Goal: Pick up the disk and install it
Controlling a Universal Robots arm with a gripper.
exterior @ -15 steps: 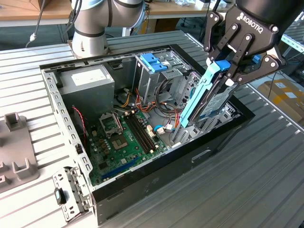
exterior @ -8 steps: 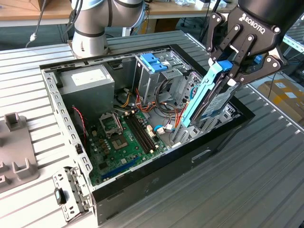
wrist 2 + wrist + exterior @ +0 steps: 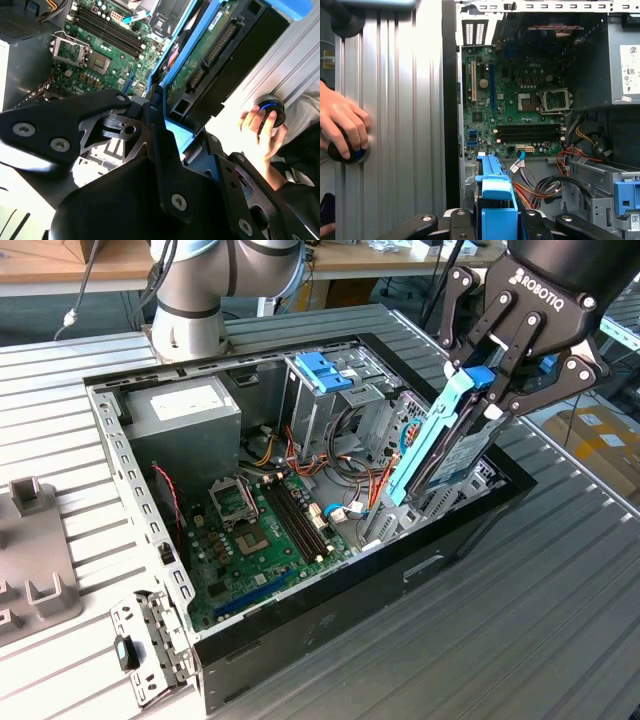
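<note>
The arm above the black jaws is cut off by the picture's edge in the exterior view. The lower end of the disk (image 3: 440, 455) shows in front of cables and brackets inside the open computer case (image 3: 300, 630), but whether it touches anything there cannot be told. In the second wrist view, dark linkage covers much of the case. Of a person beside the case, a hand (image 3: 260, 125) and a dark sleeve show; the hand rests on a round black and blue knob (image 3: 272, 111).

The case lies on its side on a ribbed grey metal counter (image 3: 520, 640), its green motherboard (image 3: 260, 530) facing up. A grey power supply (image 3: 185, 415) fills the case's corner nearest the robot base (image 3: 190, 310). A metal drive cage with a blue clip (image 3: 325, 370) stands at the far wall of the case. Grey fixture blocks (image 3: 35, 570) sit on the counter beside the case on the exterior view's left. Cardboard boxes (image 3: 600, 435) lie past the case on the exterior view's right, and wooden benches run behind it.

The jaws are closed on the disk's upper end, one on each flat side. The disk hangs steeply tilted in its blue carrier, over the case's end on the exterior view's right, lower end inside the case walls. In the first wrist view the blue carrier (image 3: 495, 190) rises between the two jaws toward the motherboard.
</note>
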